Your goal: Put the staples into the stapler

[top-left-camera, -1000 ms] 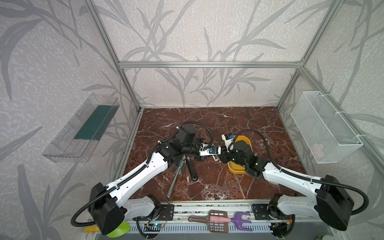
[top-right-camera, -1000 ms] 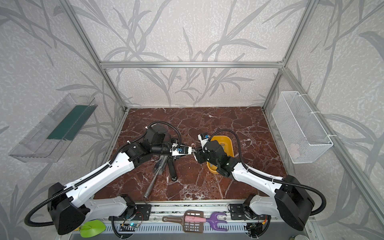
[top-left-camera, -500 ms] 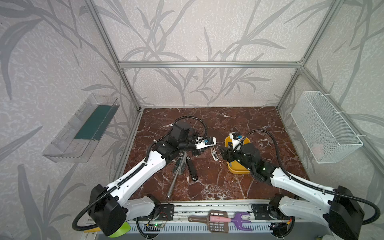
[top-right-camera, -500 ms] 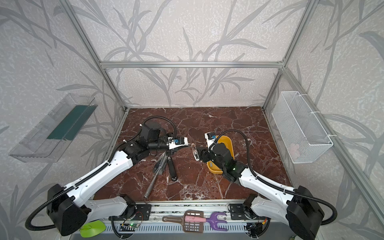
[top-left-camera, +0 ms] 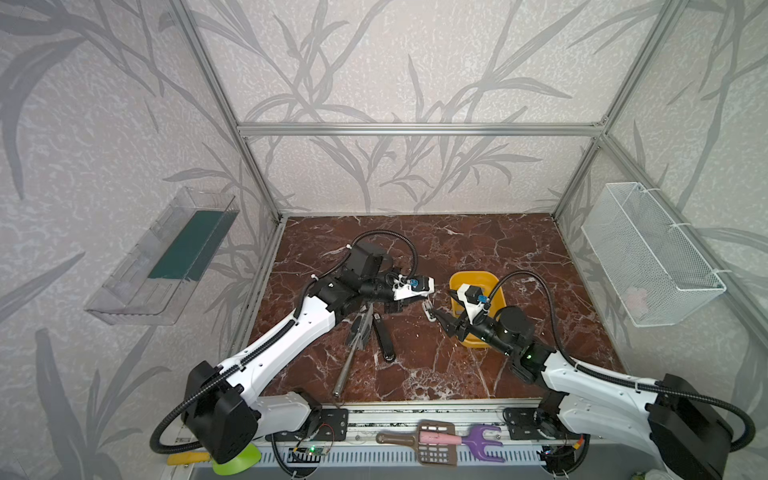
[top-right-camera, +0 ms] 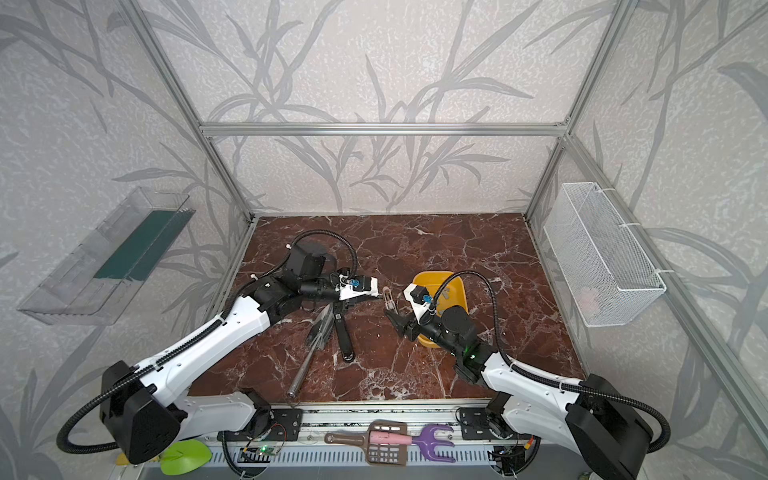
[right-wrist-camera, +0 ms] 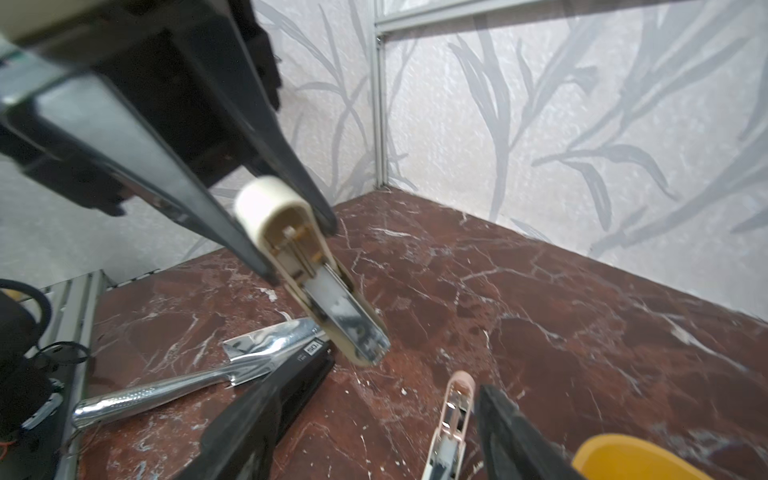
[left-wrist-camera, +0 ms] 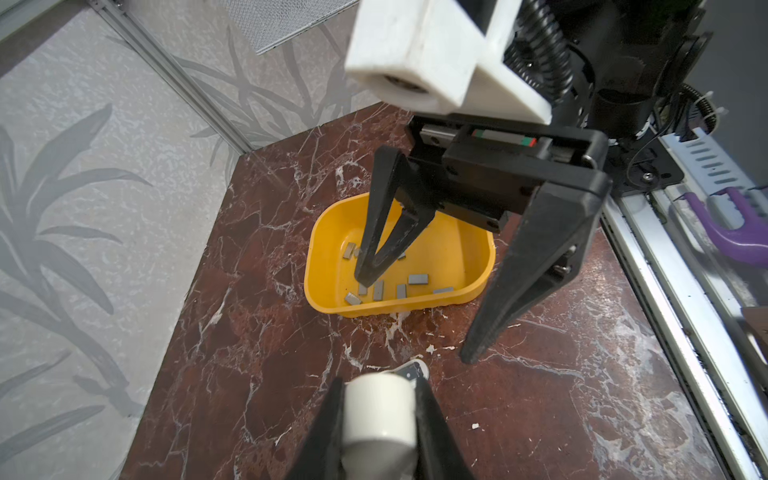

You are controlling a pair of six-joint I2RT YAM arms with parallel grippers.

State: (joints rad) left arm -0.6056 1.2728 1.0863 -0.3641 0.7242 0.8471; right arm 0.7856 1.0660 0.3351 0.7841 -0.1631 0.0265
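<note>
My left gripper (left-wrist-camera: pixel 380 382) is shut on the rounded end of a small cream stapler (right-wrist-camera: pixel 316 274), which is tilted down toward the table with its metal channel showing. In both top views the gripper sits mid-table under its white camera mount (top-left-camera: pixel 413 286). My right gripper (right-wrist-camera: pixel 374 399) is open just to the right of it (top-left-camera: pixel 442 322). A thin pale pink frame-like part (right-wrist-camera: pixel 451 419) sits close beside one right finger (right-wrist-camera: pixel 519 436), ungripped. The staples (left-wrist-camera: pixel 417 279), small grey strips, lie scattered in the yellow tray (left-wrist-camera: pixel 324 232) behind the right gripper.
A black stapler (top-left-camera: pixel 384 340) and a chrome tool (top-left-camera: pixel 353 353) lie on the marble below the left gripper. A clear shelf (top-left-camera: pixel 166 257) hangs on the left wall, a white wire basket (top-left-camera: pixel 648 257) on the right. Plastic tools (top-left-camera: pixel 440 440) sit on the front rail.
The right gripper has opened and pulled back to the right, away from the left gripper. The pale pink part now sits apart from the stapler. The left arm has shifted only slightly.
</note>
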